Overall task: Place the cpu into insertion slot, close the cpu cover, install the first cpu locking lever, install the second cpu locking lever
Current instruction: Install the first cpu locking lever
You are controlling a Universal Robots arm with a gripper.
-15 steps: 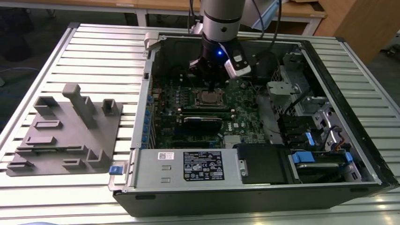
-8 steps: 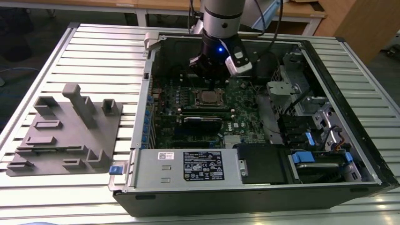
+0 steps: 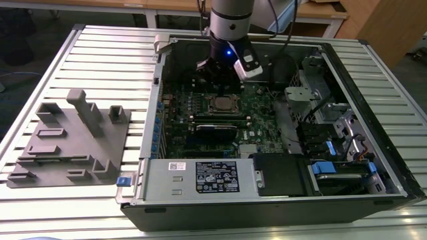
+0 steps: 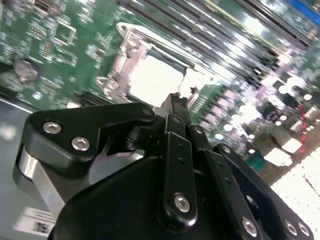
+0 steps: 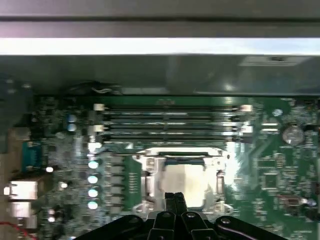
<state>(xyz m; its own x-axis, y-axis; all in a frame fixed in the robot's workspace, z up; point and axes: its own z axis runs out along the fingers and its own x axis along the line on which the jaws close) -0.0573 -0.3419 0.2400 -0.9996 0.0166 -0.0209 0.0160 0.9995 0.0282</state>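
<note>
The cpu (image 5: pixel 186 181) shows as a pale silver square seated in the insertion slot (image 3: pixel 223 104) on the green board. Its top also shows in the second wrist view (image 4: pixel 155 80). The cpu cover (image 5: pixel 150 167), a silver frame, lies down around the chip; one of its corners shows in the second wrist view (image 4: pixel 127 47). My gripper (image 5: pixel 175 198) is shut with nothing between its black fingers. Its tips hover at the socket's edge in both wrist views (image 4: pixel 175 102). In the exterior view the gripper (image 3: pixel 223 91) hangs just behind the socket. I cannot make out the locking levers.
The open computer case (image 3: pixel 153 125) lies on a slatted table. Long memory slots (image 5: pixel 170 122) run beside the socket. A black card (image 3: pixel 215 131), a power supply (image 3: pixel 200 177) and drive bays (image 3: pixel 327 167) crowd the case. A grey fixture (image 3: pixel 73 140) sits at the exterior view's left.
</note>
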